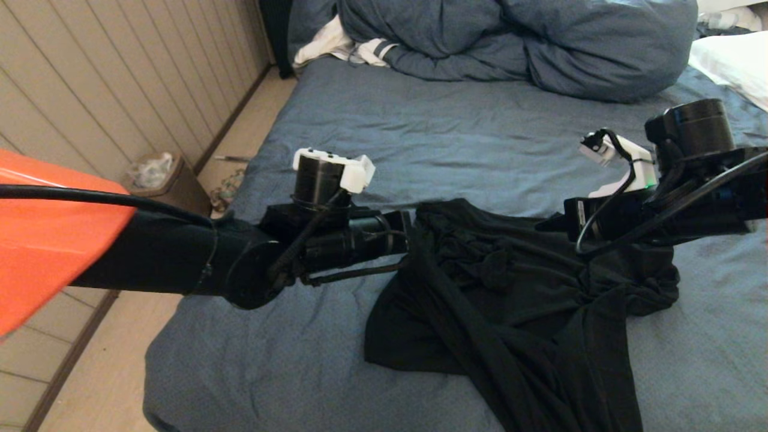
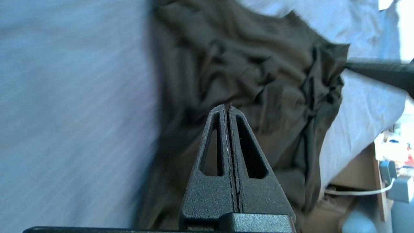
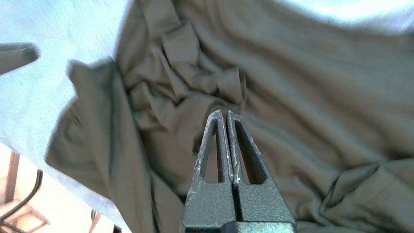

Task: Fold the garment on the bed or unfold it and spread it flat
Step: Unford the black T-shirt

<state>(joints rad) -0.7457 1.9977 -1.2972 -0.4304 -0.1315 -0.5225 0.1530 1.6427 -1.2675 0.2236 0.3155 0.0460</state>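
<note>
Nearest me, at about five o'clock in the head view, the T-shirt [image 1: 516,312] lies crumpled on the bed [image 1: 288,372], plain black side showing, one long fold trailing off the near edge. I see no print, so I judge it is either face down or bunched over itself; it is neither flat nor folded yet.

My left gripper [image 2: 229,108] comes in from nine o'clock at the shirt's left edge. Its jaws are pressed together with nothing between them, the tips poised over wrinkled cloth. My right gripper [image 3: 224,113] reaches in from three o'clock over the shirt's upper right part, also closed and empty. I read both as lined up on opposite sides so each can take an edge and pull the cloth apart; they will have to open first.

Farther off, past twelve o'clock, the blue duvet [image 1: 516,42] is heaped at the head of the bed, a white cloth [image 1: 336,45] tucked by its left end and a pillow [image 1: 732,63] at two o'clock, all well apart from the shirt.
</note>
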